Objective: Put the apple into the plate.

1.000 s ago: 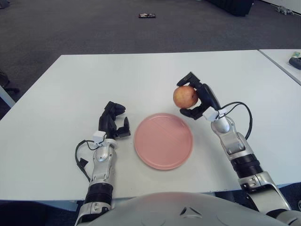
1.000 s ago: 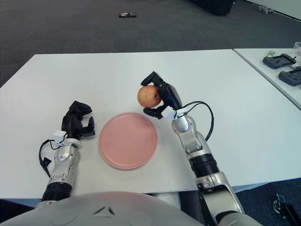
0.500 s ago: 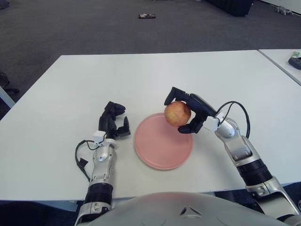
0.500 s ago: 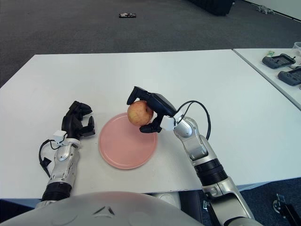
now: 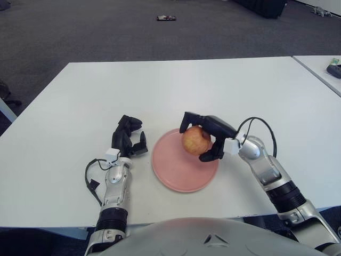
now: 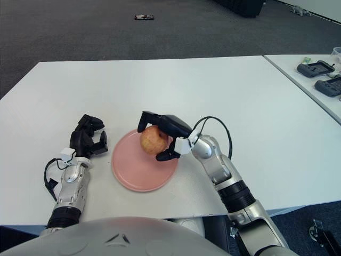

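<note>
White table (image 5: pixel 80 96); right hand (image 5: pixel 205 137) grips red-yellow apple (image 5: pixel 195 141).

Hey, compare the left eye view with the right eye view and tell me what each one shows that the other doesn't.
Only the left eye view shows a table leg at its left edge. Only the right eye view shows two dark devices and a clear cup on the neighbouring table. Both show the right hand gripping the apple over the pink plate, the left hand beside the plate's left edge, and a small dark object on the floor.
</note>
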Action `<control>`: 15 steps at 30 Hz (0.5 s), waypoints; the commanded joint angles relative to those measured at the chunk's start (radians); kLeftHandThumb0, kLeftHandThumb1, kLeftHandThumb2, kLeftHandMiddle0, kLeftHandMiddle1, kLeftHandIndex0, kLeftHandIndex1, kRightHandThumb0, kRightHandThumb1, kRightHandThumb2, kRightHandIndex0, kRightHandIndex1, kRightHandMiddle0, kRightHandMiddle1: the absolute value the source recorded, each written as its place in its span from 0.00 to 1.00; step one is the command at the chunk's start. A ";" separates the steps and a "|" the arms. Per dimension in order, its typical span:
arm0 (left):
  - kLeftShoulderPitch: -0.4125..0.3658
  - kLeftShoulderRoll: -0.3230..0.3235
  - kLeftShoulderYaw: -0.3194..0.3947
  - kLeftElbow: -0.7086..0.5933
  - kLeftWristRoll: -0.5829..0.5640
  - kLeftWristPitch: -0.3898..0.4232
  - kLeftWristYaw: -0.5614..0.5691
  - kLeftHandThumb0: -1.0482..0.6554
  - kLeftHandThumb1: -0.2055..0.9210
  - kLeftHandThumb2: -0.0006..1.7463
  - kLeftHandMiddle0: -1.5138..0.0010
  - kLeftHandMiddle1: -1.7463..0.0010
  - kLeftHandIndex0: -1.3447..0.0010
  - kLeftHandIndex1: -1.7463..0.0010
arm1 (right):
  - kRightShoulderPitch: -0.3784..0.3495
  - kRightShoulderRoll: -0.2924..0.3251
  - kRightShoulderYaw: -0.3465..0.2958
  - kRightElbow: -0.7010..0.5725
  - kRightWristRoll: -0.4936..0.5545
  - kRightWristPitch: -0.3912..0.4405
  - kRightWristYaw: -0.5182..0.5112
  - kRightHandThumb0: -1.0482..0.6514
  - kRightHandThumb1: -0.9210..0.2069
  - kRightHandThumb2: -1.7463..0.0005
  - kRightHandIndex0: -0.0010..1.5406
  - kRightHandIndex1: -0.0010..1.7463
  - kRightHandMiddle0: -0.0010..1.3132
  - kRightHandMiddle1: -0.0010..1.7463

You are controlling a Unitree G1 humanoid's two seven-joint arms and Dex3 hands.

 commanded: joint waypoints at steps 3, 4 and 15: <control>0.043 -0.004 -0.004 0.030 0.012 0.035 0.012 0.61 0.35 0.85 0.53 0.00 0.65 0.00 | -0.014 0.000 0.008 0.020 -0.049 -0.007 -0.020 0.62 0.91 0.00 0.64 0.91 0.53 1.00; 0.043 -0.004 -0.005 0.030 0.011 0.035 0.011 0.61 0.34 0.85 0.53 0.00 0.64 0.00 | -0.014 0.000 0.010 0.022 -0.059 -0.006 -0.021 0.62 0.91 0.00 0.64 0.92 0.53 1.00; 0.042 -0.005 -0.004 0.028 0.019 0.042 0.023 0.61 0.36 0.84 0.54 0.01 0.65 0.00 | -0.024 -0.032 0.040 0.046 -0.207 -0.025 -0.053 0.61 0.84 0.05 0.56 0.98 0.53 0.95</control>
